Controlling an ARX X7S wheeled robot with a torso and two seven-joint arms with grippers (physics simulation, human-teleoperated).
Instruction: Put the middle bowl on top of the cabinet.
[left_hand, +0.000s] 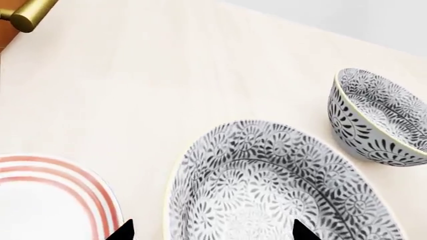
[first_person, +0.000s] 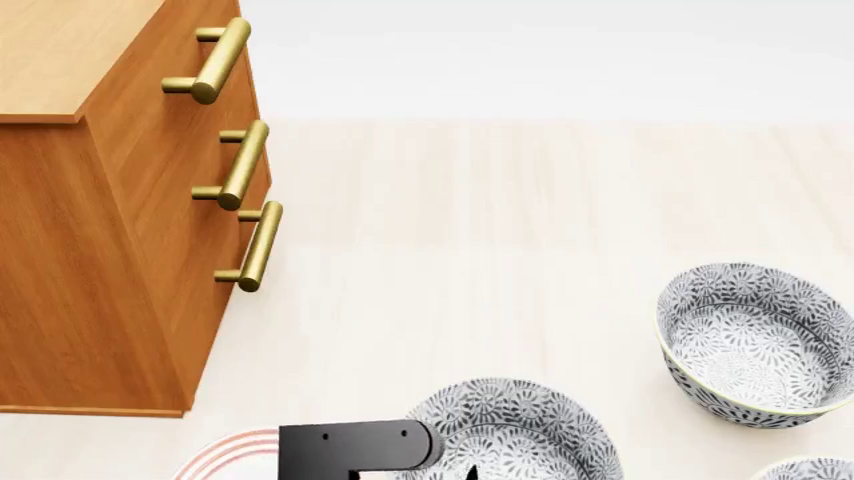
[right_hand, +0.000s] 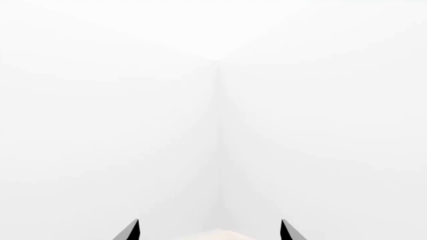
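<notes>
Porcelain by the look of it, the middle bowl (left_hand: 267, 190) sits on the tabletop (first_person: 534, 200) just beside the red-striped plate (left_hand: 53, 195), on the side away from the cabinet (first_person: 107, 250); a second bowl (first_person: 754, 340) stands a little beyond it. I judge it stiff, smooth-glazed and breakable, light enough for one hand, and best pinched at the rim with one fingertip inside the wall and one outside. The left hand (left_hand: 212, 232) hovers over it with its tips spread wide, holding nothing. The right hand (right_hand: 210, 231) is likewise wide and empty, facing only blank white background.
</notes>
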